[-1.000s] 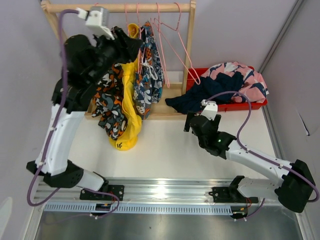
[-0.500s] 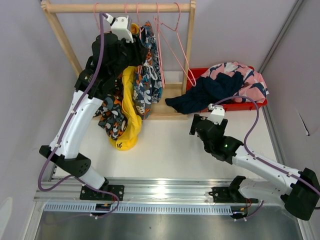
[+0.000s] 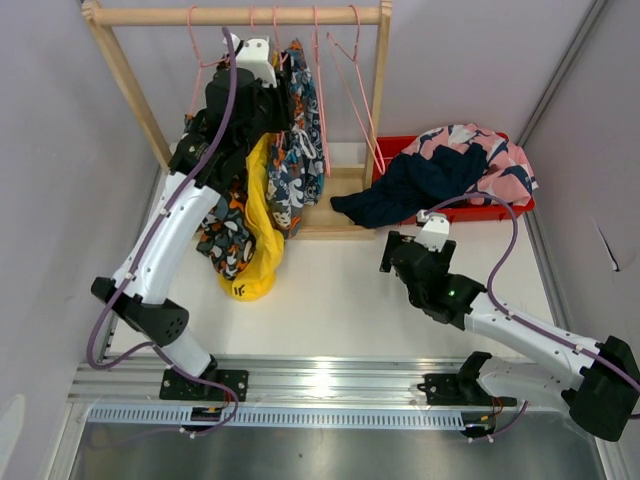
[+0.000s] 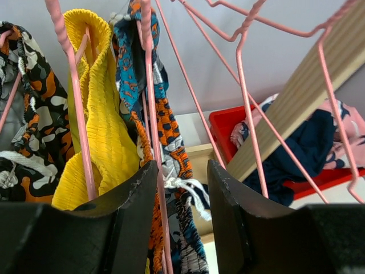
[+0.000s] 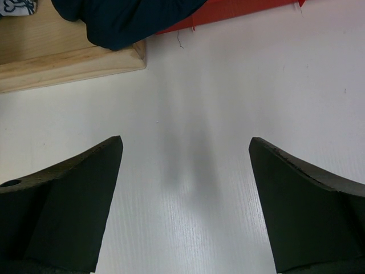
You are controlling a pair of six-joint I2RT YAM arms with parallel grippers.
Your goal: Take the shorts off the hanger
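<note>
Your left gripper (image 4: 181, 171) is spread open with a pink hanger (image 4: 155, 148) and the blue-orange print shorts (image 4: 137, 63) between its fingers, while your right gripper (image 5: 185, 151) hangs wide open over the table (image 5: 228, 85)

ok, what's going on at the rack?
The left gripper is up at the wooden rack, open, its jaws either side of the pink hanger carrying the blue-orange print shorts. Yellow shorts and camouflage shorts hang beside them. Navy shorts and pink shorts are piled on the red bin. The right gripper hovers open over the table, empty.
</note>
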